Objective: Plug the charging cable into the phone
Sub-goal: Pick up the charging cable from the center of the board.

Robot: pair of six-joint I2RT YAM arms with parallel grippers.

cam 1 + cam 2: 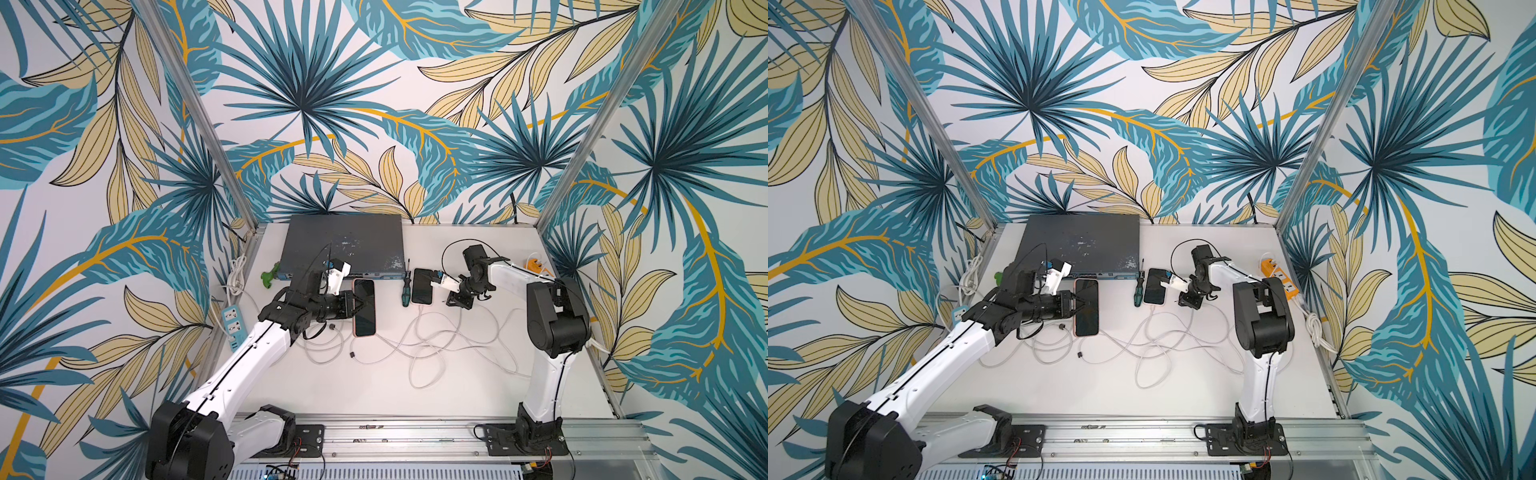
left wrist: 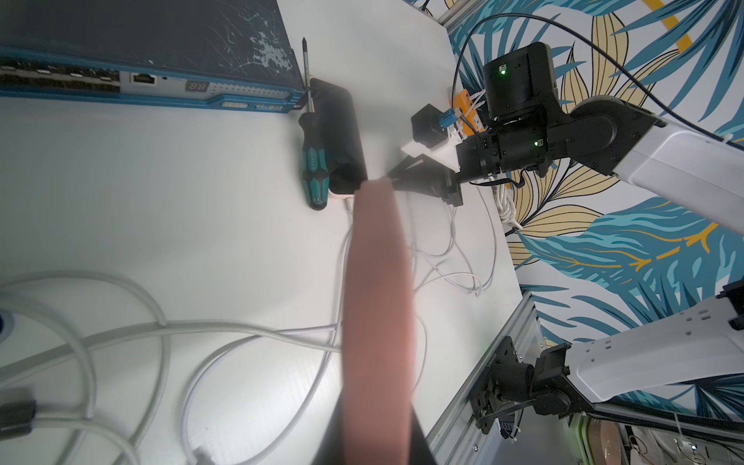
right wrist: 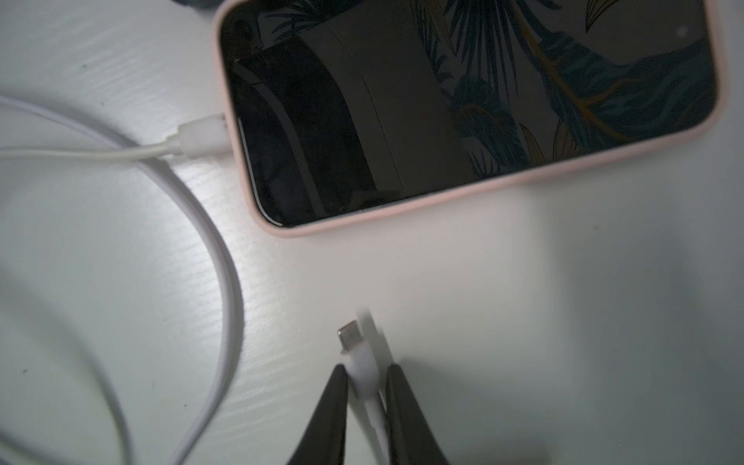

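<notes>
- Right fingers (image 3: 334, 402) are pinching the charging cable (image 3: 356, 354) just behind its plug.
- Left fingers (image 1: 353, 300) are clamping the phone (image 1: 365, 324), centre-left in a top view.
- Probably best: keeping the plug level, aiming at that phone's lower end, skipping the cabled smaller phone (image 1: 422, 286).

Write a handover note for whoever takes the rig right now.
Left gripper: shut on the edge of the salmon-cased phone.
Right gripper: shut on the free USB-C plug, beside the pale-cased phone.
Done: plug gripped; pale-cased phone already has another cable in it.
Left: likely carry the plug to the salmon-cased phone's port and insert.
</notes>
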